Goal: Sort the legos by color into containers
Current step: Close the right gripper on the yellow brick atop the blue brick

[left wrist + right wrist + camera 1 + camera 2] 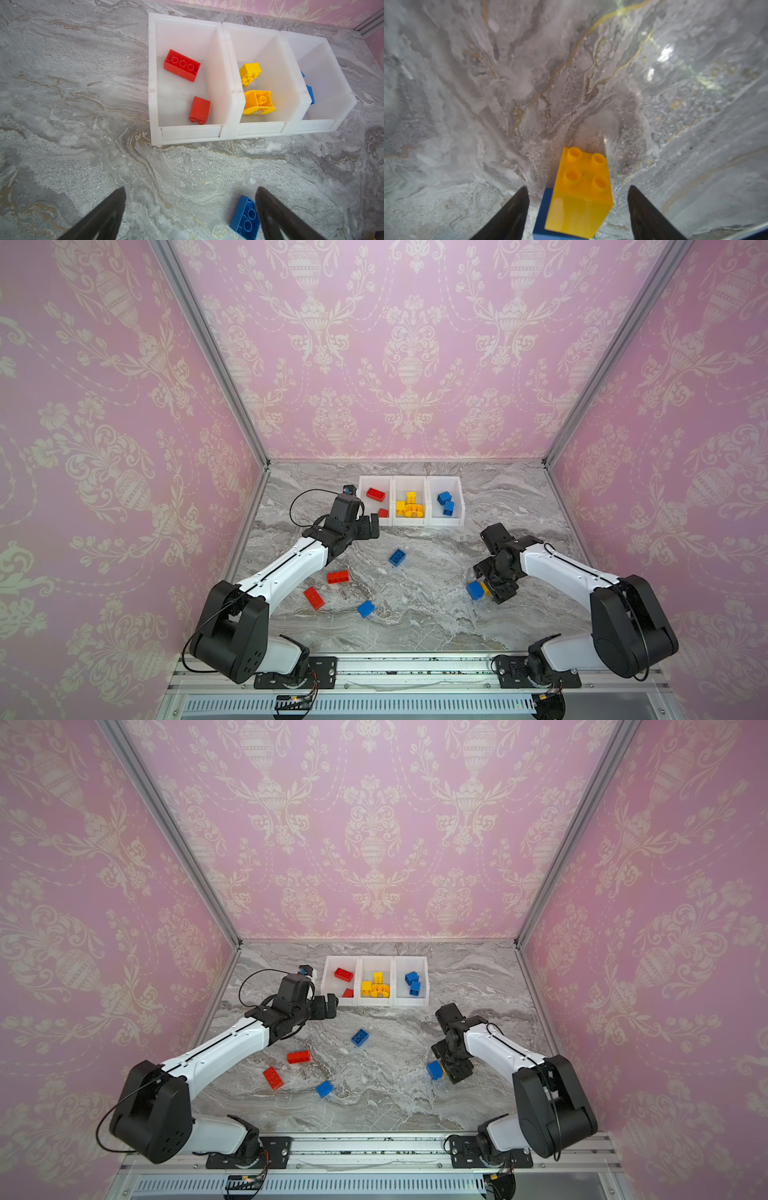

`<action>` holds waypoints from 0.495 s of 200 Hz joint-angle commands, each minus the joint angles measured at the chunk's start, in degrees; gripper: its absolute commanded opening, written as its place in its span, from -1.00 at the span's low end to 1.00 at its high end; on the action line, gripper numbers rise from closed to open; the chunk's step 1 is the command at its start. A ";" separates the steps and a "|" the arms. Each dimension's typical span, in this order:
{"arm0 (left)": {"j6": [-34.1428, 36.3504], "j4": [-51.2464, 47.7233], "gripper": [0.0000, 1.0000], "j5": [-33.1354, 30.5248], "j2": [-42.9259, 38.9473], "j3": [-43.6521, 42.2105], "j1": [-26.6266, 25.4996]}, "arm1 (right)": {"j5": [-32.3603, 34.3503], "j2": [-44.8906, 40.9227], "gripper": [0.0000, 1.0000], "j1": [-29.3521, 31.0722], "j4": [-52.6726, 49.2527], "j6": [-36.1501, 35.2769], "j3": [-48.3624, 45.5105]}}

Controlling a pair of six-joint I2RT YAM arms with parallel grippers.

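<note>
left gripper [190,188]: jaws wide, empty, near containers [191,133]
right gripper [578,187]: jaws apart, straddling yellow brick [581,199], gaps both sides
yellow brick: on table [508,83], touching blue brick [543,207], well apart from containers

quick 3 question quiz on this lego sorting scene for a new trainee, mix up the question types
1. True or false: in a top view, the left container holds only red legos.
2. How many loose red legos lie on the table outside the containers? A one, B two, C four.
3. Fill in: the lego between the open fingers of the right gripper is ____.

Key: 1 true; 2 B; 3 yellow, the yellow lego.
</note>
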 commanded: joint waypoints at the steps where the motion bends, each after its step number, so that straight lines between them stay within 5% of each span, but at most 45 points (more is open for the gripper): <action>1: -1.25 -0.42 0.99 1.03 -1.19 -0.58 0.10 | -0.13 0.75 0.45 -0.48 1.38 0.50 -1.14; 99: -1.82 -0.56 0.99 0.57 -2.72 -1.87 0.10 | 0.50 -1.12 -0.14 -1.88 2.58 -0.34 -2.97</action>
